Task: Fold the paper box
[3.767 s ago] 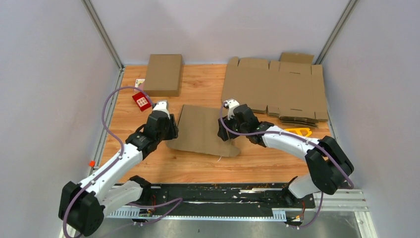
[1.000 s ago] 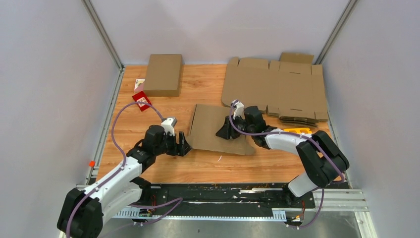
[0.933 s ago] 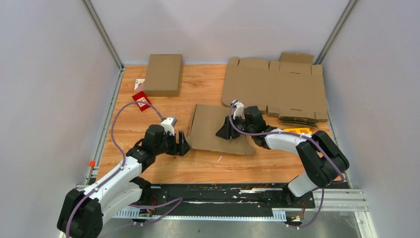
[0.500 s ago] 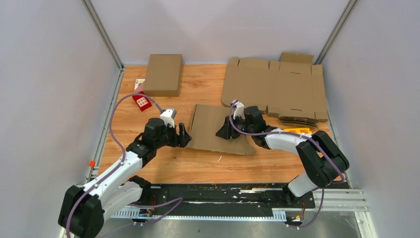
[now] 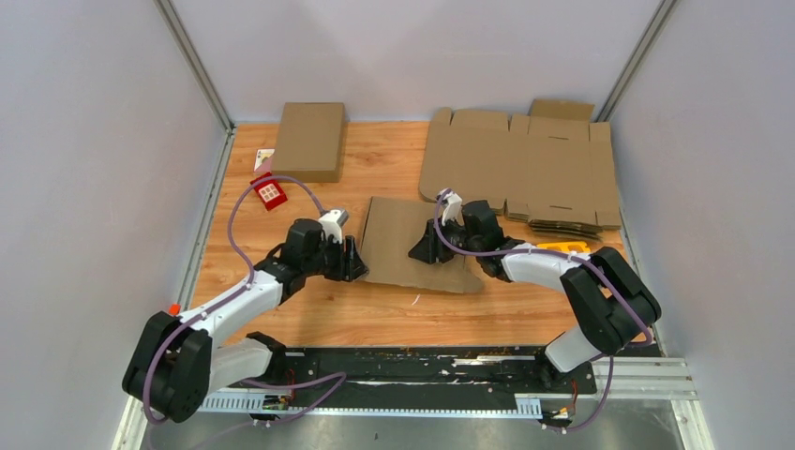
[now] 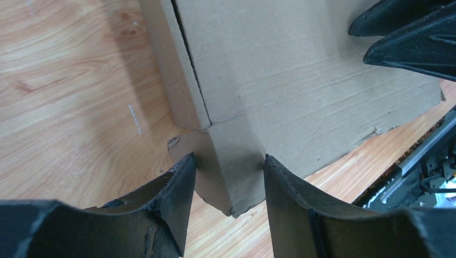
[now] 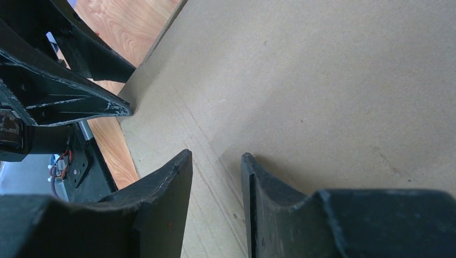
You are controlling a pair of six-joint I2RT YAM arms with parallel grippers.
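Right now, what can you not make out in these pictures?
Left wrist view: whether the left gripper pinches the paper box corner or only straddles it.
Right wrist view: the frame cuts off most of the box; right gripper contact unclear.
Top view: yellow object, half hidden under the right arm.
Top view: red card, print too small.

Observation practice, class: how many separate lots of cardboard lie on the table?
3: a closed box far left, a pile of flat blanks far right, the paper box in the middle. Sheets within the pile are hidden.
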